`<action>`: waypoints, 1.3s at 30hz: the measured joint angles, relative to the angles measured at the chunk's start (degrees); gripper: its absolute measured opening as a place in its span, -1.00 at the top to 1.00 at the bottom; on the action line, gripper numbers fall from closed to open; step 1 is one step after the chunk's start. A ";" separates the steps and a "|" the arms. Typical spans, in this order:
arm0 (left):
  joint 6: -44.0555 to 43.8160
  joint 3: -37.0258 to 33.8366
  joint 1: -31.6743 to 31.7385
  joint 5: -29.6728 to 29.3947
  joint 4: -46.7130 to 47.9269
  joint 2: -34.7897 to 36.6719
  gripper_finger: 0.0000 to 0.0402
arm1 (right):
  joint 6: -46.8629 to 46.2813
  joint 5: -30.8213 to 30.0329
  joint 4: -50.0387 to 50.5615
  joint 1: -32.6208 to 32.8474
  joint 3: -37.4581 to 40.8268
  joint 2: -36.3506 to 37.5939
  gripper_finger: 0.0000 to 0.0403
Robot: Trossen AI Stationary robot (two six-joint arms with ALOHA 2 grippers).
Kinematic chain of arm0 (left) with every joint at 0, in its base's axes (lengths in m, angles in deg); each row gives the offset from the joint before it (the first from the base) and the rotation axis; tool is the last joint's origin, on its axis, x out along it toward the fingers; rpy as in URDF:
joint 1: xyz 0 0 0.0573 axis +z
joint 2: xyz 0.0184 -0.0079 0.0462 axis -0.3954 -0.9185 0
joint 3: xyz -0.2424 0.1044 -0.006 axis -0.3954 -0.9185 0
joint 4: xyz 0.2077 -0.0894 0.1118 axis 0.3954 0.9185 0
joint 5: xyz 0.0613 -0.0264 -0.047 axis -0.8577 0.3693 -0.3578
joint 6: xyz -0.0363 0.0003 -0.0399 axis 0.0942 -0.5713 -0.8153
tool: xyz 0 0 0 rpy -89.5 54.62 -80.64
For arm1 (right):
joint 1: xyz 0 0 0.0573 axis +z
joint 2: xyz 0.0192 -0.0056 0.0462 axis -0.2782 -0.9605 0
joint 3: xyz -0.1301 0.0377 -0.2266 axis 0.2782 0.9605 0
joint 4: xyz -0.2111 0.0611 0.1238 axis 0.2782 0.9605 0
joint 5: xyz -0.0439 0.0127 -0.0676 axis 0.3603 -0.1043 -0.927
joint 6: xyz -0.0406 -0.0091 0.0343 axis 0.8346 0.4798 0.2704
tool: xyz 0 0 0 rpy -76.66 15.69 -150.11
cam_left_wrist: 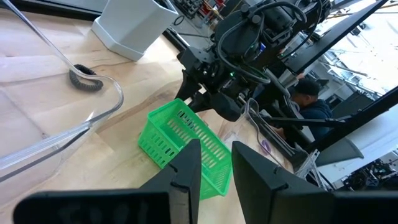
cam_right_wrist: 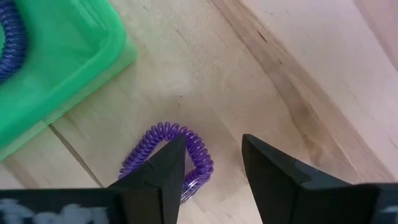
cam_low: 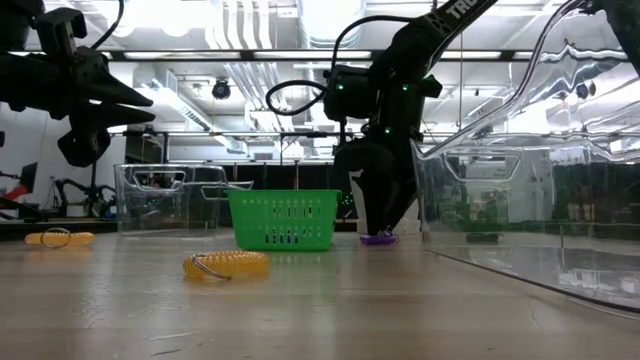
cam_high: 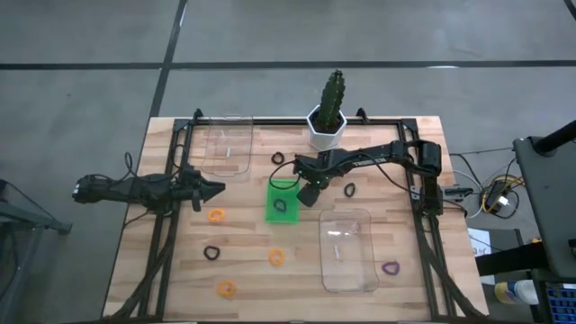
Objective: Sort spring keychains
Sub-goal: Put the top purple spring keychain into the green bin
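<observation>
My right gripper (cam_high: pixel 308 193) is open and hangs low just right of the green tray (cam_high: pixel 274 211). In the right wrist view its fingers (cam_right_wrist: pixel 163 169) point down over a purple keychain (cam_right_wrist: pixel 199 152) lying flat on the wood. Another purple keychain (cam_right_wrist: pixel 7 37) lies inside the tray (cam_right_wrist: pixel 74 62). My left gripper (cam_high: pixel 219 189) is open and hovers left of the tray, pointing at it (cam_left_wrist: pixel 186 134). Loose on the table lie orange keychains (cam_high: pixel 216 214) (cam_high: pixel 276 257) (cam_high: pixel 227 289), black ones (cam_high: pixel 277 158) (cam_high: pixel 211 253) and purple ones (cam_high: pixel 349 190) (cam_high: pixel 391 267). My right gripper comes at the purple keychain from above. One finger (cam_right_wrist: pixel 163 169) covers part of the loop's edge (cam_right_wrist: pixel 146 158) in the wrist view, and I cannot tell whether it touches the coil. The keychain lies flat on the table.
Two clear plastic bins rest on the table, one at the far left (cam_high: pixel 225 148) and one at the near right (cam_high: pixel 349 250). A white pot with a cactus (cam_high: pixel 328 121) stands at the far edge, just behind the right arm. Dark frame rails run along the table's sides.
</observation>
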 joint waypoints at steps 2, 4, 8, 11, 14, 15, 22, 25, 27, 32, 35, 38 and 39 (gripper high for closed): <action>0.00 0.00 0.02 0.00 0.00 0.00 0.59 | 0.00 0.49 -0.03 0.00 0.00 0.07 0.23; 0.00 0.00 0.00 0.00 0.00 0.00 0.59 | 0.00 1.44 -0.11 0.00 0.00 0.09 0.23; 0.03 0.00 0.02 0.00 0.00 0.00 0.59 | 0.02 2.11 -0.25 0.01 0.00 0.09 0.23; 0.03 -0.02 0.00 0.00 0.00 0.00 0.59 | 0.18 2.10 -0.35 0.00 0.00 0.09 0.23; 0.03 0.00 0.02 0.00 0.00 -0.01 0.59 | 0.51 2.09 -0.44 0.00 -0.02 0.09 0.23; 0.03 0.00 0.02 -0.01 0.00 0.00 0.59 | 0.99 2.09 -0.46 0.00 -0.02 0.09 0.23; 0.03 0.00 0.00 0.00 0.00 -0.02 0.59 | 2.23 2.29 -0.46 0.00 -0.04 0.11 0.23; 0.03 0.00 0.01 0.00 0.00 -0.01 0.59 | 2.23 2.35 -0.46 0.00 -0.04 0.11 0.23; 0.03 0.00 0.00 0.00 0.00 -0.01 0.59 | 2.25 2.37 -0.46 0.00 -0.04 0.15 0.23; 0.07 0.00 0.00 -0.02 0.00 -0.02 0.59 | 3.26 2.52 -0.35 0.00 -0.07 0.44 0.23; 0.07 0.00 0.02 -0.01 0.01 -0.01 0.59 | 5.31 2.54 0.25 0.00 -0.11 0.78 0.23; 0.13 0.00 0.02 -0.02 0.02 0.00 0.59 | 7.61 2.52 1.12 0.00 -0.11 0.85 0.23; 0.13 0.00 0.00 -0.02 0.02 -0.02 0.59 | 8.19 2.52 1.48 0.00 -0.11 0.85 0.23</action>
